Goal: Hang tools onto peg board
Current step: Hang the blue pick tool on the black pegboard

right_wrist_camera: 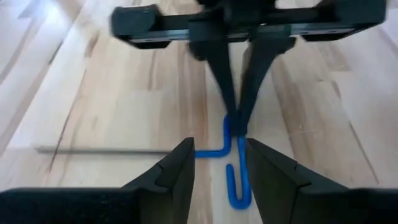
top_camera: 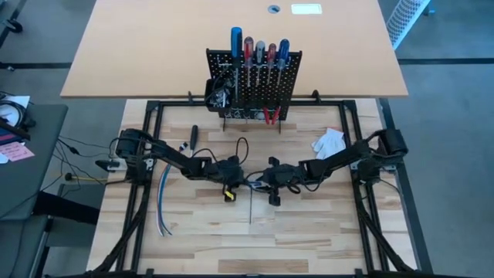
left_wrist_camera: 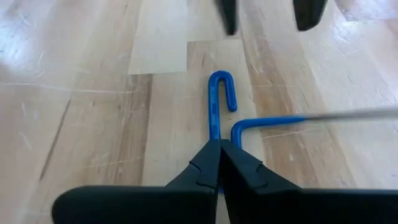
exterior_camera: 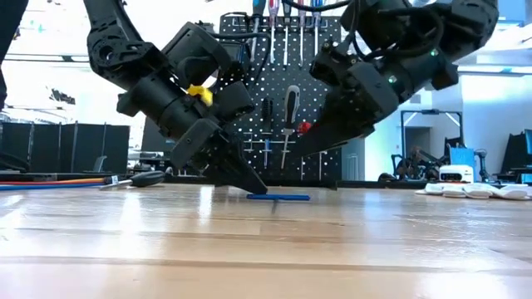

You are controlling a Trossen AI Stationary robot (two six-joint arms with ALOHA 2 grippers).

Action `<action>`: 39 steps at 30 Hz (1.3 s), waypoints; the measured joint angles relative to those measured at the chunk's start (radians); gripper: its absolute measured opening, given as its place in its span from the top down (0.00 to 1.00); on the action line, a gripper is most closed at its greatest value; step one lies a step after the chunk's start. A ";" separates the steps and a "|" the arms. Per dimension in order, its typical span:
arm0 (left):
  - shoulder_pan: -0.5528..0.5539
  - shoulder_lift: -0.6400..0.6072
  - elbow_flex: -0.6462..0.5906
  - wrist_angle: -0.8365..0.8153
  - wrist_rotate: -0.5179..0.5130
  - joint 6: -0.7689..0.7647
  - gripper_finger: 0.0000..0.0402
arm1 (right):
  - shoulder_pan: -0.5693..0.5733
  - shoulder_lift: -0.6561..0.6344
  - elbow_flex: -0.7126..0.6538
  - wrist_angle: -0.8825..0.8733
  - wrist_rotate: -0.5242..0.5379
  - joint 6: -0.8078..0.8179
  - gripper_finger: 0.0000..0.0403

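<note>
On the pale wooden surface (top_camera: 309,224), the left pincer (left_wrist_camera: 219,148) is clamped on a bent blue metal hook tool (left_wrist_camera: 216,102) while the right pincer (right_wrist_camera: 219,163) stands apart over it, before the upright black perforated peg board (top_camera: 255,81)

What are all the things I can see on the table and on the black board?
Peg board: one, black, upright at the table's far edge.
Screwdrivers: about five, blue, red and dark handles, hanging along the board's top.
Pliers: one, red handles, at the board's foot.
Hook tool: one, blue handle with a grey rod, table middle.
Glove: one, white, right side.
Cables: a bundle, left side.
Left hand: shut on the hook tool.
Right hand: open, facing it.
</note>
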 joint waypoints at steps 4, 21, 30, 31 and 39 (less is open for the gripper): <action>-0.006 -0.029 -0.002 -0.016 -0.004 0.001 1.00 | 0.004 -0.010 0.000 -0.073 0.000 -0.002 0.63; -0.028 -0.108 -0.015 -0.068 -0.063 -0.006 1.00 | -0.014 0.133 0.024 0.103 0.005 -0.018 0.64; -0.025 -0.054 -0.029 -0.016 -0.058 -0.036 1.00 | -0.014 0.105 0.024 0.092 0.005 -0.008 0.69; -0.025 -0.054 -0.028 -0.017 -0.058 -0.036 1.00 | -0.014 0.106 0.024 0.090 0.005 -0.005 0.69; -0.024 0.014 -0.028 0.031 -0.059 -0.023 1.00 | -0.065 0.106 0.024 0.072 -0.044 0.017 0.70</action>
